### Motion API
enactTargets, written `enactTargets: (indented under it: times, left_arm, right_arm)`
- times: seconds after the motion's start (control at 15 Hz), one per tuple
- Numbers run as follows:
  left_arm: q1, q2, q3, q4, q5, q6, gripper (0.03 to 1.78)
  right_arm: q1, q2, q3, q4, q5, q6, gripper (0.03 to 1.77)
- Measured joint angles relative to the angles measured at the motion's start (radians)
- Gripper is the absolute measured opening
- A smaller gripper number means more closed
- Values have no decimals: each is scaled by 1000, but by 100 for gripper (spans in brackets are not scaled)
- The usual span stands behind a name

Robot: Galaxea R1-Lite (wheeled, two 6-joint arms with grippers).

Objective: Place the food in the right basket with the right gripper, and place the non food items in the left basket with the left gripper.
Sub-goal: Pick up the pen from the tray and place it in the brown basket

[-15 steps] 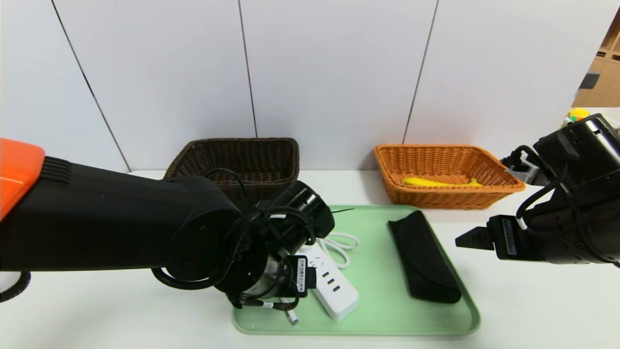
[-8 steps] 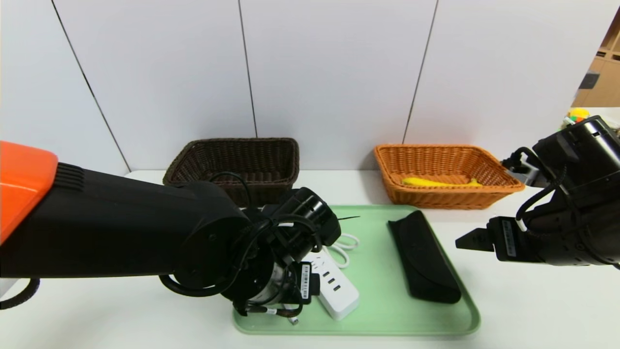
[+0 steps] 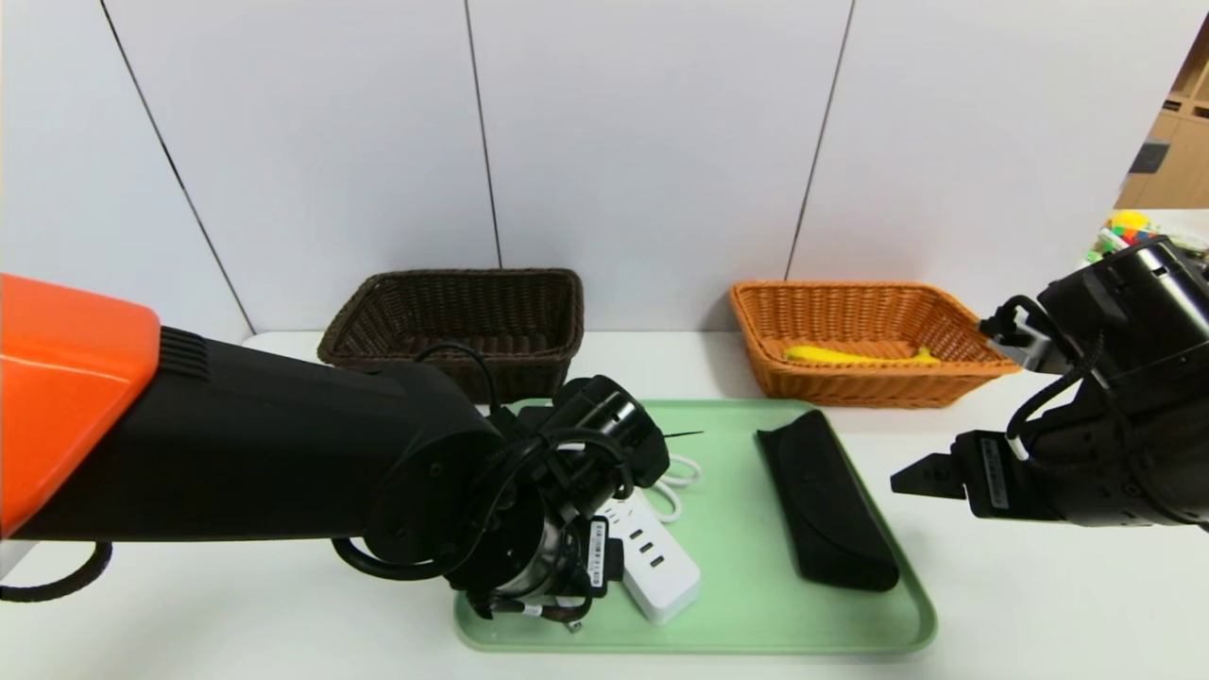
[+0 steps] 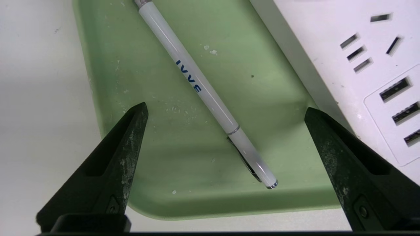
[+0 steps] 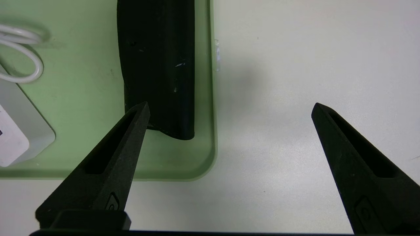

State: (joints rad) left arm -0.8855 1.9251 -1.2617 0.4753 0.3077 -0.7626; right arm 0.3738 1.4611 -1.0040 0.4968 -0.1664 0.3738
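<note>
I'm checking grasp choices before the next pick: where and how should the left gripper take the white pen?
Probably best by the middle of the pen's barrel, from above: it lies flat and slim on the tray, so the open left gripper could close across its length.

Between my left fingers (image 4: 129,147) lies the pen (image 4: 203,85), on the tray (image 4: 170,209); the power strip (image 4: 315,75) is beside the pen, just by one fingertip. Well apart from them, the glasses case (image 3: 829,505) shares the tray, near my right fingers (image 5: 131,131). Beyond my left fingers stands one basket (image 3: 453,359); the banana (image 3: 841,356) sits in the other basket (image 3: 869,382).
</note>
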Motion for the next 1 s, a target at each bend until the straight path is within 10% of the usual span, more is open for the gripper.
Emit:
enactTargets:
  times: [1.0]
  left_arm:
    - [19,39,-16,-7,29,0,169]
  right_arm:
    - [-13,1,34,-34,17,0,170]
